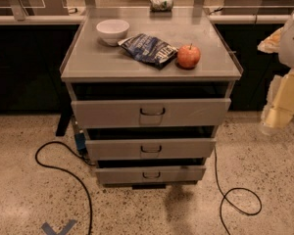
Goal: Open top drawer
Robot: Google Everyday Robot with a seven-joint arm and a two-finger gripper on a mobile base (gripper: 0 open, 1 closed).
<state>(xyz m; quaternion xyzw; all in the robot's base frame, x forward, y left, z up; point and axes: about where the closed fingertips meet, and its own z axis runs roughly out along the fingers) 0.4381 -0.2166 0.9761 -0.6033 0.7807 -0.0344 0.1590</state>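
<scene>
The top drawer (112,113) is the widest of three grey drawer fronts in a small grey cabinet at the middle of the camera view. Its dark wire pull (152,112) sits in a central recess. A dark gap shows between its upper edge and the cabinet top. My gripper (277,112) hangs at the right edge of the view, pale and yellowish, about level with the top drawer. It is well to the right of the cabinet and touches nothing.
On the cabinet top (88,62) lie a white bowl (112,31), a blue snack bag (149,49), a red apple (188,56) and a can (161,3) on its side. Two narrower drawers (117,149) sit below. Black cables (63,173) loop on the speckled floor at both sides.
</scene>
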